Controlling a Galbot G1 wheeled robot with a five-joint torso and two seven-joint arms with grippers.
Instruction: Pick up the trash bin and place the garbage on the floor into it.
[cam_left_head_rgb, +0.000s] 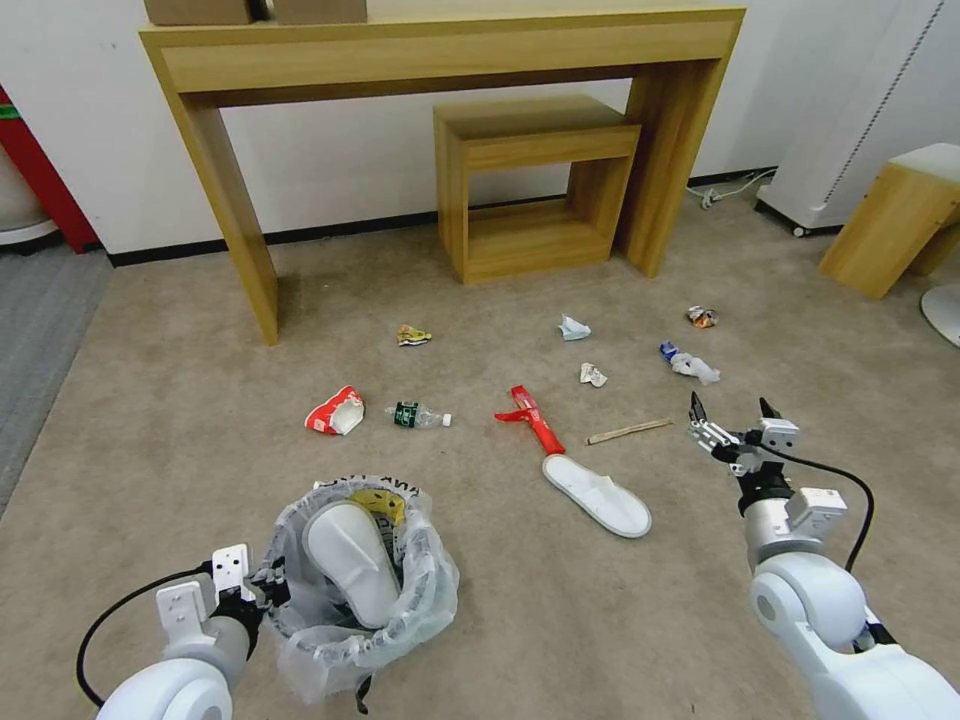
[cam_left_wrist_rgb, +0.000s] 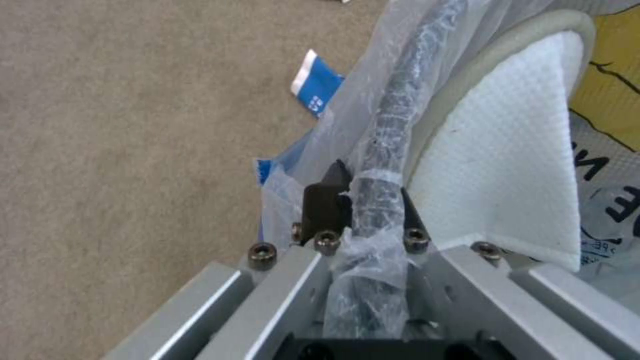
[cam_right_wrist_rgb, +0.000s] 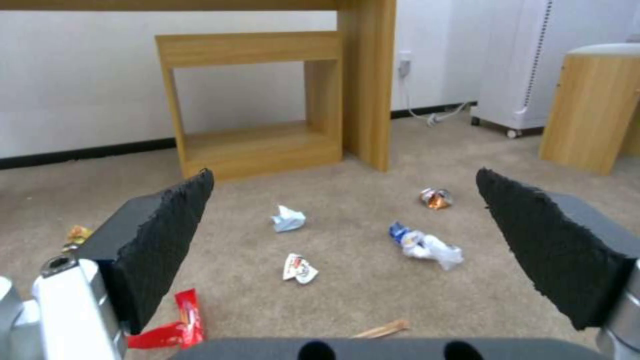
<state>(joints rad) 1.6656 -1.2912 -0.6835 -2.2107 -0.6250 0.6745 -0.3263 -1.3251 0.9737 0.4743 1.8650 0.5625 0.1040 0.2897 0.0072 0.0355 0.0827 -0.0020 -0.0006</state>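
Observation:
The trash bin (cam_left_head_rgb: 405, 610), lined with a crinkly clear bag, hangs at the lower left. My left gripper (cam_left_head_rgb: 272, 590) (cam_left_wrist_rgb: 373, 192) is shut on its rim (cam_left_wrist_rgb: 393, 115). One white slipper (cam_left_head_rgb: 350, 560) (cam_left_wrist_rgb: 507, 170) stands inside it. Another slipper (cam_left_head_rgb: 597, 495) lies on the carpet, with a red wrapper (cam_left_head_rgb: 530, 415), a wooden stick (cam_left_head_rgb: 630, 431), a green-label bottle (cam_left_head_rgb: 415, 415) and a red-white cup (cam_left_head_rgb: 335, 412) nearby. My right gripper (cam_left_head_rgb: 733, 412) (cam_right_wrist_rgb: 343, 175) hovers open above the floor, short of a blue-white wrapper (cam_right_wrist_rgb: 427, 245), a crushed can (cam_right_wrist_rgb: 435, 198) and crumpled papers (cam_right_wrist_rgb: 288, 219).
A tall wooden console table (cam_left_head_rgb: 440, 45) stands against the back wall with a small wooden shelf unit (cam_left_head_rgb: 530, 190) under it. A wooden stool (cam_left_head_rgb: 895, 220) and a white appliance (cam_left_head_rgb: 850, 110) stand at the right. A yellow wrapper (cam_left_head_rgb: 413, 336) lies near the table leg.

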